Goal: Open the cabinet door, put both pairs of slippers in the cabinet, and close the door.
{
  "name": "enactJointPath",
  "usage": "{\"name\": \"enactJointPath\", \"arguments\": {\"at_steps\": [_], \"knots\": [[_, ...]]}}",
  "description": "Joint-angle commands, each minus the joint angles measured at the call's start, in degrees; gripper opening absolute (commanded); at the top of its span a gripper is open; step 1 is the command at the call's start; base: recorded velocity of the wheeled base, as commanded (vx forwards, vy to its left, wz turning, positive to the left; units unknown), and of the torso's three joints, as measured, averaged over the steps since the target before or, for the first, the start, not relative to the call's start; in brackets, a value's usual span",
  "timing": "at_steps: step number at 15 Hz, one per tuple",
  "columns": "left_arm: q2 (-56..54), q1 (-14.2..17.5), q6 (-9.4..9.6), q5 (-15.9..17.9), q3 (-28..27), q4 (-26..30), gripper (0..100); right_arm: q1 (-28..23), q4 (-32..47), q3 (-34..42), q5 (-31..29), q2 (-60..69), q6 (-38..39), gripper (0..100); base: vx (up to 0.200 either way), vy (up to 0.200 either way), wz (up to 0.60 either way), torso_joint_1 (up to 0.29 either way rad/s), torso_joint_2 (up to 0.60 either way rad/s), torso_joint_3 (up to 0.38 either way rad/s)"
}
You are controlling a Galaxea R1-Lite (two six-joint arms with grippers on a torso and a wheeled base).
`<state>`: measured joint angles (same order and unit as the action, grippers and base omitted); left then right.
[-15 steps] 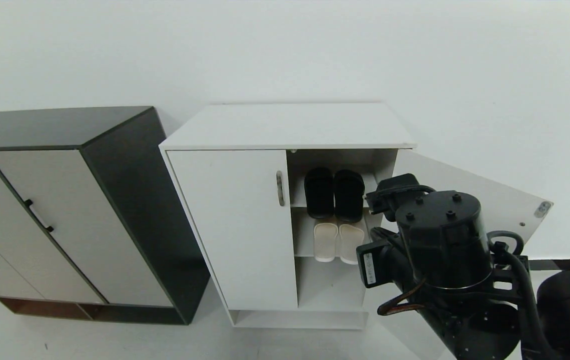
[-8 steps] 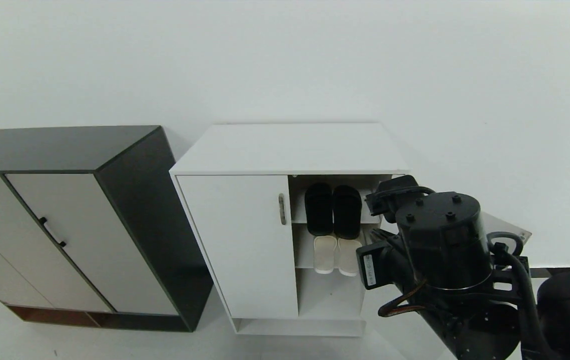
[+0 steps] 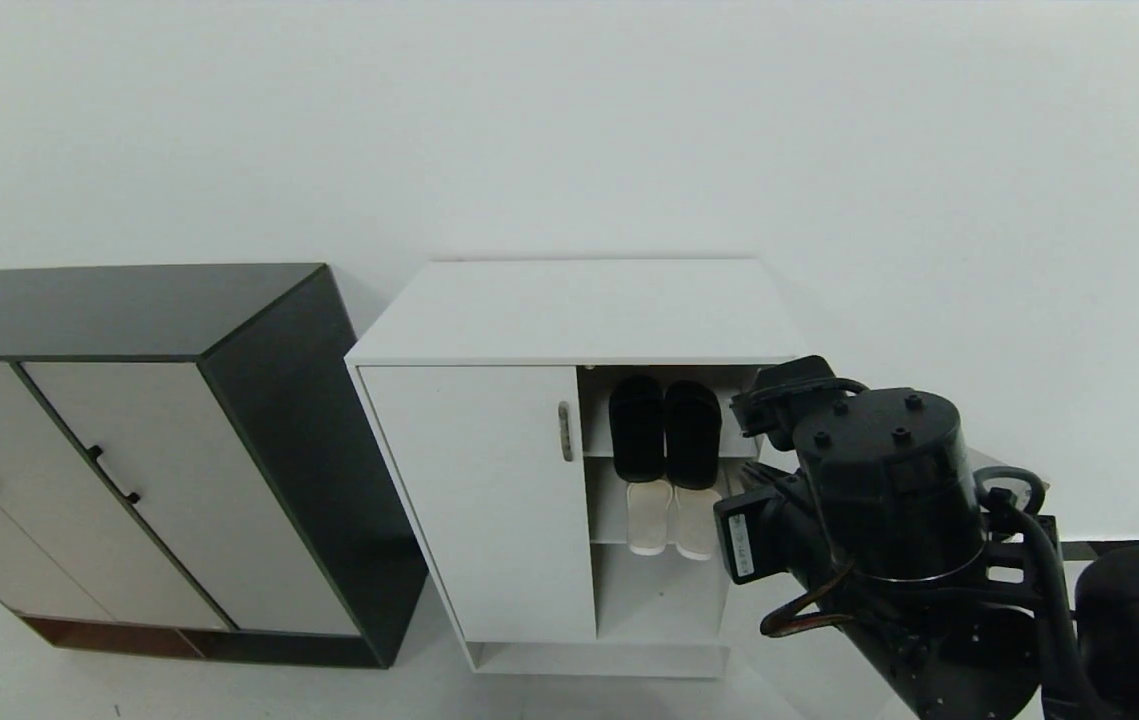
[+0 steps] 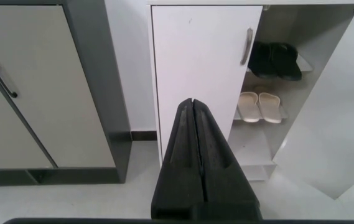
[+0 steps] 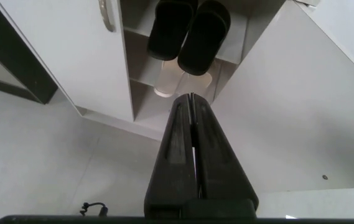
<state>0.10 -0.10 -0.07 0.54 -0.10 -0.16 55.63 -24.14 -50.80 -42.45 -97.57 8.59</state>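
The view drew back; black slippers (image 3: 664, 428) and white slippers (image 3: 671, 515) sat shelved, door (image 4: 332, 124) open, so closing remained. Left gripper (image 4: 193, 106) and right gripper (image 5: 191, 99) were pinched together, empty.

The cabinet (image 3: 569, 310) holds black slippers (image 3: 665, 428) on 1 shelf (image 3: 597, 456), white slippers (image 3: 671, 515) below.

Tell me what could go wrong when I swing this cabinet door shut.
1. The black slippers seem to overhang their shelf's front edge, so the open door might catch them on the way in.
2. The right gripper is shut, so it can only push, and it may slide along the smooth panel.
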Motion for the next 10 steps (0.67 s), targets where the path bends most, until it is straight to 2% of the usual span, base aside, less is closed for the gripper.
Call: {"name": "enactJointPath", "arguments": {"at_steps": [1, 8, 10], "knots": [[-0.01, 0.01, -0.01, -0.01, 0.01, -0.02, 0, 0.01, -0.03, 0.17, 0.0, 0.01, 0.02, 0, 0.0, 0.0, -0.6, 0.007, 0.0, 0.002], [-0.01, 0.01, -0.01, -0.01, 0.01, -0.02, 0, -0.43, -0.12, 0.17, 0.0, 0.37, -0.24, 0, 0.0, 0.0, -0.6, 0.004, 0.0, 0.004], [-0.01, 0.01, -0.1, -0.01, 0.01, -0.02, 0, -2.98, -0.21, 0.09, -0.09, 0.37, -1.39, 0, 0.0, 0.0, 0.0, 0.0, 0.0, 0.0]]}}
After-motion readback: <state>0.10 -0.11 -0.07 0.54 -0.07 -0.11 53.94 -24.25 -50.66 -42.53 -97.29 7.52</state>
